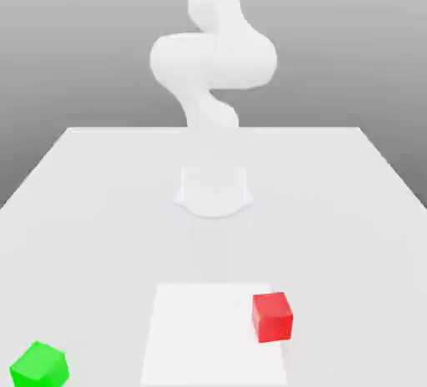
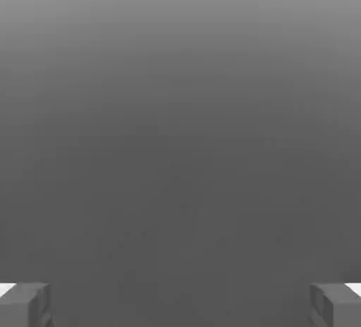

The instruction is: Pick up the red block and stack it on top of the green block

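Blocks (image 1: 272, 317) (image 1: 38, 365) apart from spread tool (image 2: 180, 304)

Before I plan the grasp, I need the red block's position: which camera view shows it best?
The exterior view: the red block sits whole on the table, on a paler patch toward that view's right, apart from the green block. The hand view gives plain grey past the open gripper, so no block there.

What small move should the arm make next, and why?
Probably bring the gripper down over the red block. Its fingers stand wide apart with nothing between them, and the red block sits untouched on the table, apart from the green block at the exterior view's left.
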{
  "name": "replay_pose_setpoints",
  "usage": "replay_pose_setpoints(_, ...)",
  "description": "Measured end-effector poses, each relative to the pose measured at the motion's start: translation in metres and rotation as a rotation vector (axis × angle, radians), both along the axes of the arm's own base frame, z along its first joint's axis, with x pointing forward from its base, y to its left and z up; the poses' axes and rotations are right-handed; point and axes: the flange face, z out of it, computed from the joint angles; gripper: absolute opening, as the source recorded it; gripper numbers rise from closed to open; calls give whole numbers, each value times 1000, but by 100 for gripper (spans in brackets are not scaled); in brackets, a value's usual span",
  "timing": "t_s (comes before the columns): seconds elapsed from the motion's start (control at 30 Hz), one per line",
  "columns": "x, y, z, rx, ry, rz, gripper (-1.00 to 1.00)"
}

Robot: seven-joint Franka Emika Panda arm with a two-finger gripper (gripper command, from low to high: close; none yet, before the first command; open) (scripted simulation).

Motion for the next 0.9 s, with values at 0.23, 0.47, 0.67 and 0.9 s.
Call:
replay_pose_setpoints(0.23,64,30,-152,-13,240,47,0)
replay_pose_setpoints(0.47,70,58,-307,-34,473,95,0)
replay_pose_setpoints(0.67,32,79,-429,-60,672,140,0)
replay_pose_setpoints(0.9,22,79,-513,-63,714,143,-100)
